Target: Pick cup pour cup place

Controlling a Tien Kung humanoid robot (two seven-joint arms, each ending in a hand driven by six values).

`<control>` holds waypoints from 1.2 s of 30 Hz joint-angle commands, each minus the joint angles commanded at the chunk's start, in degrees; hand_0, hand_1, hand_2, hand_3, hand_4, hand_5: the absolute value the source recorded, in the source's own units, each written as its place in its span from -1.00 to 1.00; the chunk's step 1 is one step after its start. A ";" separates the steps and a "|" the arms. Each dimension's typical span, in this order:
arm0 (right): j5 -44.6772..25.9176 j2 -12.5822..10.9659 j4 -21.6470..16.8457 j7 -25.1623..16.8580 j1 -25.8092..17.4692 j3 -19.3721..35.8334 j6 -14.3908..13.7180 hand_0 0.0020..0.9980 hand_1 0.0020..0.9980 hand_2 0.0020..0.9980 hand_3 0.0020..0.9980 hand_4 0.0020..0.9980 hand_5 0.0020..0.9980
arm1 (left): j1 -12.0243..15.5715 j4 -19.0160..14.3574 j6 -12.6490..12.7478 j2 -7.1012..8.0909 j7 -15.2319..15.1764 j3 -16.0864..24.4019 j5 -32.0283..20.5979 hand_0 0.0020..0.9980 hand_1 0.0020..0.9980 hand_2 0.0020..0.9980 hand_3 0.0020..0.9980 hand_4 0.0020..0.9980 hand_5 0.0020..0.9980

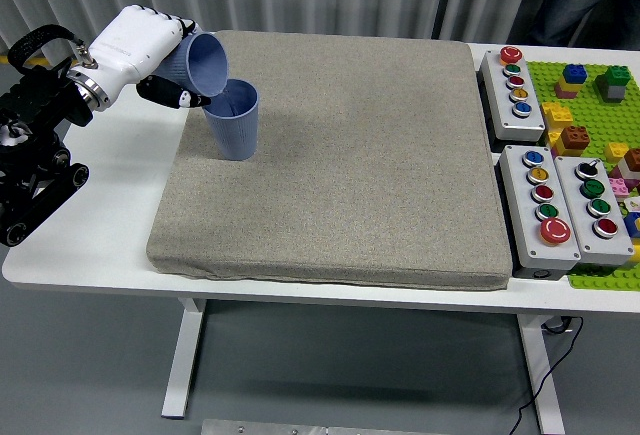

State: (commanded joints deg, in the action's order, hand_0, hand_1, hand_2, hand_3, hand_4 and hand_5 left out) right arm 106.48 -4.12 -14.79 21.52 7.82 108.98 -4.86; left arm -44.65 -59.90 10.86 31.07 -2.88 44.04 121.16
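My left hand [165, 65] is shut on a blue cup [203, 63], held tipped on its side with its mouth facing right and down. Its rim hangs just over the mouth of a second blue cup [235, 120], which stands upright on the grey mat [340, 165] near the mat's far left corner. The hand's white shell and black fingertips wrap the tilted cup from the left. I cannot make out anything falling between the cups. My right arm is out of view.
Three grey button boxes [515, 83] [541, 210] [596, 207] stand right of the mat. A green baseplate with several coloured bricks [590, 95] lies at the far right. My black left arm [35, 145] hangs over the table's left edge.
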 joint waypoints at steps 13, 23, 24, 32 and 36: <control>-0.67 -0.12 0.02 -0.02 0.29 -0.31 -0.17 0.30 0.28 0.10 0.18 -1.00 -0.91 | -2.61 -0.57 -0.80 1.08 2.47 -3.34 4.03 0.04 -0.08 -0.03 0.06 0.71 -0.73; -0.96 -0.18 0.01 0.03 0.43 -0.44 -0.27 0.30 0.28 0.10 0.18 -1.00 -0.92 | -4.56 -1.18 -1.83 1.84 3.33 -6.62 5.09 0.04 -0.08 -0.03 0.06 0.70 -0.73; -0.99 -0.18 0.00 0.05 0.45 -0.45 -0.27 0.30 0.28 0.10 0.18 -1.00 -0.92 | -4.80 -1.22 -1.86 1.88 3.36 -6.93 5.20 0.04 -0.08 -0.03 0.06 0.70 -0.73; -1.21 -0.25 -0.01 0.10 0.60 -0.53 -0.32 0.30 0.28 0.10 0.18 -1.00 -0.92 | -6.65 -1.46 -2.09 2.48 3.63 -8.73 6.03 0.04 -0.08 -0.03 0.06 0.70 -0.72; -1.28 -0.26 -0.01 0.07 0.62 -0.59 -0.33 0.30 0.28 0.10 0.18 -1.00 -0.92 | -7.00 -1.76 -2.05 2.51 3.75 -8.96 6.40 0.05 -0.08 -0.04 0.06 0.72 -0.70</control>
State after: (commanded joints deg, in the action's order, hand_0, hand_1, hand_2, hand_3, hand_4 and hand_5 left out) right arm 105.20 -4.38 -14.80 21.59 8.45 108.39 -5.20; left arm -51.65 -61.66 8.81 33.58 0.87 35.08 127.56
